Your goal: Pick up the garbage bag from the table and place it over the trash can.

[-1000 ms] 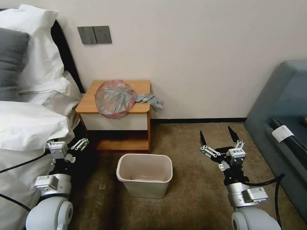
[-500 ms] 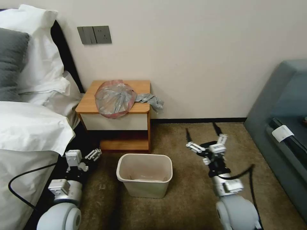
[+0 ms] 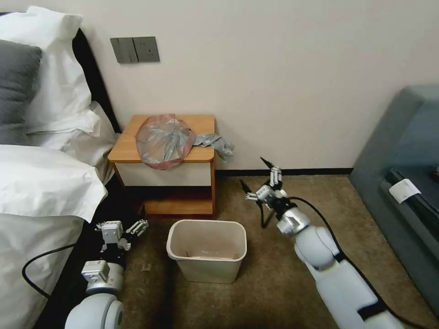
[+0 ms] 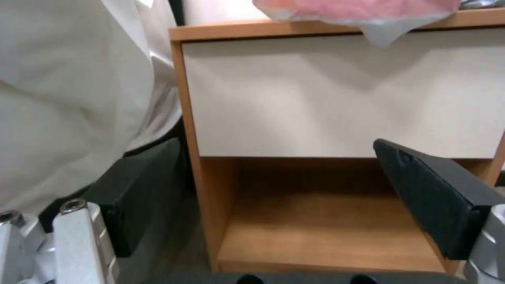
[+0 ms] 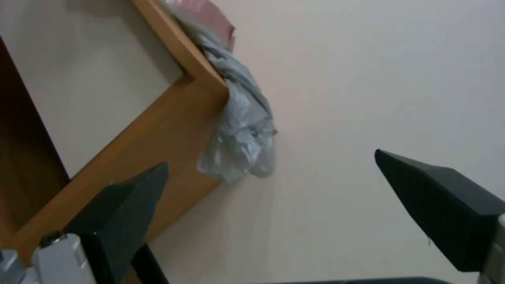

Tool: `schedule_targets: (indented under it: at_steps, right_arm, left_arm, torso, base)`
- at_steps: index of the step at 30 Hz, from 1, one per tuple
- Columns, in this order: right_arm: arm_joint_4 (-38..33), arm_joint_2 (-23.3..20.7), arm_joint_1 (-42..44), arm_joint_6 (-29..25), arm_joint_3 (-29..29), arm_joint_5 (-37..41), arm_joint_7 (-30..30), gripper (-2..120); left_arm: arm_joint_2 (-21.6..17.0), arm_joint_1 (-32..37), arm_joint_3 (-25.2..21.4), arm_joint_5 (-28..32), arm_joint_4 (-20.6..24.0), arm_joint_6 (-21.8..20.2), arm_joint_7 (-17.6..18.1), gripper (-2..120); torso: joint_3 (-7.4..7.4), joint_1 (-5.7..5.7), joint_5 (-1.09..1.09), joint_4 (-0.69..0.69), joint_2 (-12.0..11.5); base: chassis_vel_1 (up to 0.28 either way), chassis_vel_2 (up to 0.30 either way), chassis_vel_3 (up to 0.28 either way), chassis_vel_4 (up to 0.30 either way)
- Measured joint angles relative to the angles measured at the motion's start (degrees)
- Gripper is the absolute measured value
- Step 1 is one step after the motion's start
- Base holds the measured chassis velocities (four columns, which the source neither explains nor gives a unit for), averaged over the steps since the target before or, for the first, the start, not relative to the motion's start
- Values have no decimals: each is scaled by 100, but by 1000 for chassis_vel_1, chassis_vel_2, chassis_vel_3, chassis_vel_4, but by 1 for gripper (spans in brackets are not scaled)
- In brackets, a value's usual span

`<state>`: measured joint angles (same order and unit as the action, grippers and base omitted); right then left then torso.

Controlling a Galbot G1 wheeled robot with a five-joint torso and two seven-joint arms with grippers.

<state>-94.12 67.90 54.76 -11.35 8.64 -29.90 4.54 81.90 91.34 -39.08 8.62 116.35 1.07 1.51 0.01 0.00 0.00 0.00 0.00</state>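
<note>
Grey crinkled plastic garbage bag (image 3: pixel 165 140) on orange-brown wooden table (image 3: pixel 203 124); right gripper (image 3: pixel 257 174) nearby, left gripper (image 3: pixel 130 218) low, both jaws spread.

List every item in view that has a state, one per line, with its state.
garbage bag: crumpled on the table, tail hanging over the side
table: drawer shut
trash can: upright, unlined
left gripper: jaws open, low beside table
right gripper: jaws open, raised near bag's tail

Right arm stretched forward and up, wrist rolled sideways, right gripper (image 3: pixel 255 173) raised with fingers spread wide, holding nothing. Left arm bent low at the robot's left side, left gripper (image 3: pixel 132 225) pointing forward, fingers apart, holding nothing.
</note>
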Motion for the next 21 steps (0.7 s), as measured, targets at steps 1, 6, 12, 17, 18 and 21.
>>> schedule_targets:
  at_steps: [1, 6, 12, 17, 18, 21]
  right_arm:
    - [210, 19, -234, 5, -115, -98, 1, 100]
    - [1035, 107, -1100, -21, -534, -322, 3, 100]
    - [1817, 284, -1782, -70, -789, -320, -45, 100]
    - [2240, 429, -2032, -160, -882, -285, -86, 100]
    - [2240, 429, -2032, -160, -882, -285, -86, 100]
    - [2311, 551, -2112, -105, -1019, -178, -98, 100]
  left_arm:
    - [11, -15, 3, 0, -29, -4, 3, 93]
    - [9, -38, 12, -1, -92, -10, 5, 93]
    - [48, -36, -4, -2, -91, -18, 6, 93]
    - [113, 23, 26, -67, -59, -15, 5, 93]
    - [113, 23, 26, -67, -59, -15, 5, 93]
    - [127, 37, 39, -109, -60, -4, 6, 93]
  torso:
    - [0, -1, 0, -1, 0]
    - [0, 0, 0, 2, 0]
    - [0, 0, 0, 0, -1]
    - [0, 0, 0, 0, 0]
    - [0, 0, 0, 0, 0]
    - [0, 0, -1, 1, -1]
  base:
    - [0, 0, 0, 0]
    - [0, 0, 0, 0]
    - [0, 0, 0, 0]
    - [0, 0, 0, 0]
    - [0, 0, 0, 0]
    - [0, 0, 0, 0]
